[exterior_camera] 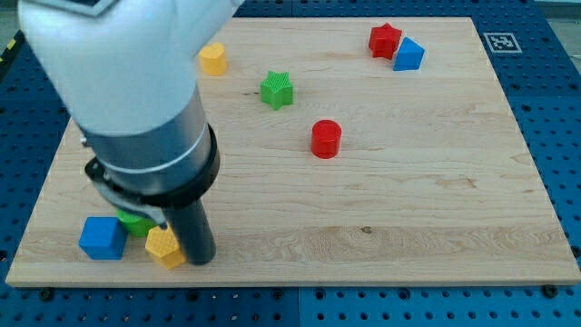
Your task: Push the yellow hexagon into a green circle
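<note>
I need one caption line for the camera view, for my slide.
My tip rests right of a yellow hexagon near a partly hidden green block and blue cube.

The blocks are yellow hexagon (164,246), blue cube (101,238), green star (277,89), red cylinder (326,138), red star, blue triangle, another yellow block, and a green one (136,222), perhaps round.

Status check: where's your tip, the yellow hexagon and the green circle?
My tip hard against the yellow hexagon, view's bottom left. Green circle just behind, mostly hidden by the arm. Blue cube alongside, possibly crowding.
</note>
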`<state>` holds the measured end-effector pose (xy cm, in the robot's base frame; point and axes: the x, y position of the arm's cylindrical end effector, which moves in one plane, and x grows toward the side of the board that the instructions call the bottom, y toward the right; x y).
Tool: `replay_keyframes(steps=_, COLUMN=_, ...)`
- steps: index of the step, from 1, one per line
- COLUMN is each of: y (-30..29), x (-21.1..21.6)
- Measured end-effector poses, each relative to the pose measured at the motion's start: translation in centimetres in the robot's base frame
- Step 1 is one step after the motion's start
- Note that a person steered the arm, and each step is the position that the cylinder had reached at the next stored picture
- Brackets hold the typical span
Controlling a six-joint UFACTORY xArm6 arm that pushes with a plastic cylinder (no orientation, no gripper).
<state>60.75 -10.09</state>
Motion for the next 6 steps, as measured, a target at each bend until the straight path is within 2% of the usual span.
replay_keyframes(steps=1, y=-0.1, x=1.0)
replay_keyframes(steps=3, y=-3.1, x=0.2)
replay_keyframes(steps=4, y=-2.3, x=0.2)
replay_keyframes(steps=6, y=9.5, x=-2.1)
